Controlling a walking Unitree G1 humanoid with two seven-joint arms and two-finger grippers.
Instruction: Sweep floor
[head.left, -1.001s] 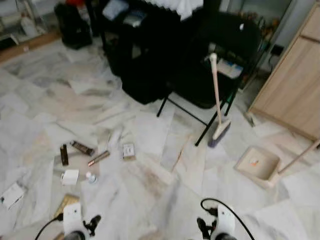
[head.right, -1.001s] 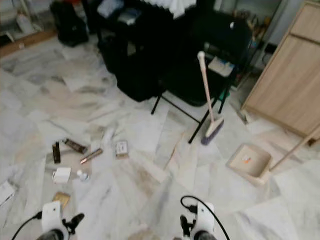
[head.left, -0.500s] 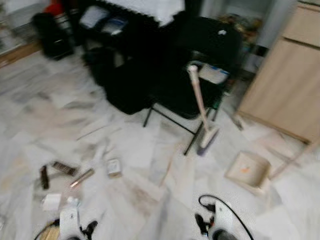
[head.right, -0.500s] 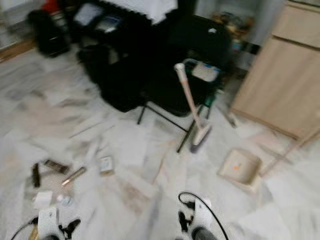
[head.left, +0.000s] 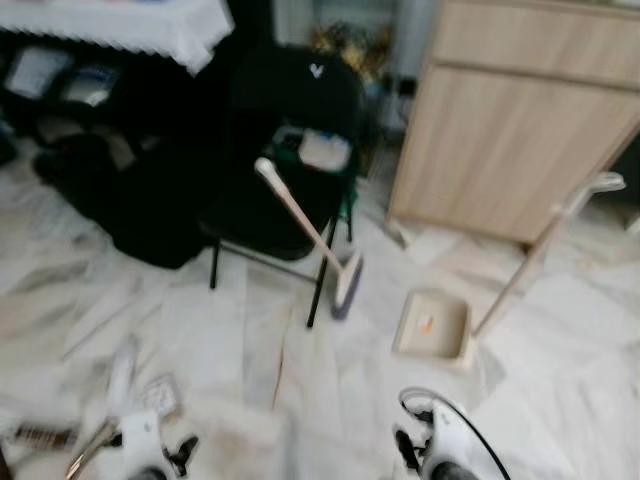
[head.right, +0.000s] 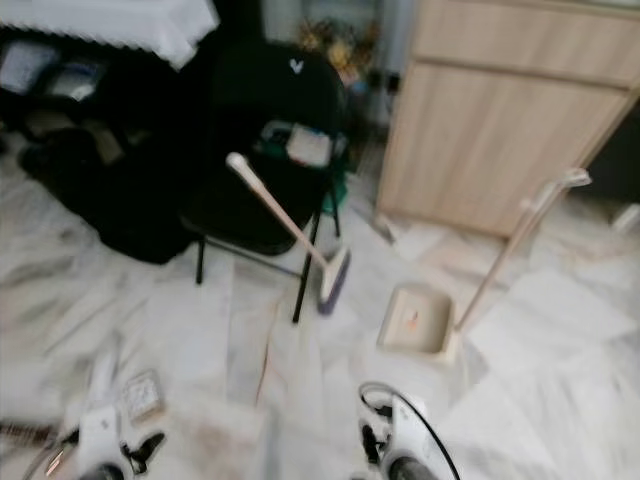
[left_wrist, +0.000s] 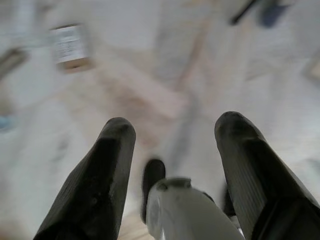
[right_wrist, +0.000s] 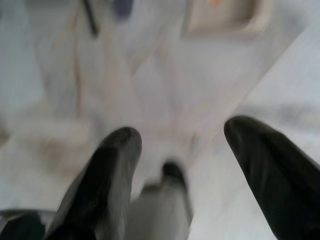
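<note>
Head views blurred. Broom (head.left: 305, 228) leans tilted against a black folding chair (head.left: 285, 160), handle tip up toward the robot's left, bristle head (head.left: 347, 283) down on the marble floor (head.left: 560, 330) by the chair's front leg. Dustpan (head.left: 433, 325) sits on the floor just to the right of the broom head, apart from it; its long handle (head.left: 545, 240) slants up toward the wooden cabinet (head.left: 510, 120). White-clothed table (head.left: 110, 25) at far left, with a dark heap (head.left: 110, 200) on the floor below it, left of the chair.

Litter on the floor near the lower left: a small box (head.left: 160, 393) and a thin brownish stick (head.left: 88, 450), both smeared.

Head views carry the chair, the cabinet and the whole broom. Left wrist view gives a closer look at the small box (left_wrist: 70, 44) on the floor ahead of the gripper, plus a chair leg and a bluish broom-head blur at the far edge. Right wrist view shows the dustpan (right_wrist: 227, 17) ahead on the floor, with a chair leg (right_wrist: 90, 17) and bluish bristles (right_wrist: 122, 6) beside it.

Left gripper (left_wrist: 170, 137) is high above the floor, fingers (left_wrist: 107, 170) spread wide, nothing between them. Right gripper (right_wrist: 182, 145) is likewise high above the floor, fingers (right_wrist: 262, 155) spread wide and empty. Both wrists (head.left: 440, 455) sit at the bottom edge of the head views, arms held in close to the body, pointing forward and down, well apart from broom and dustpan.
</note>
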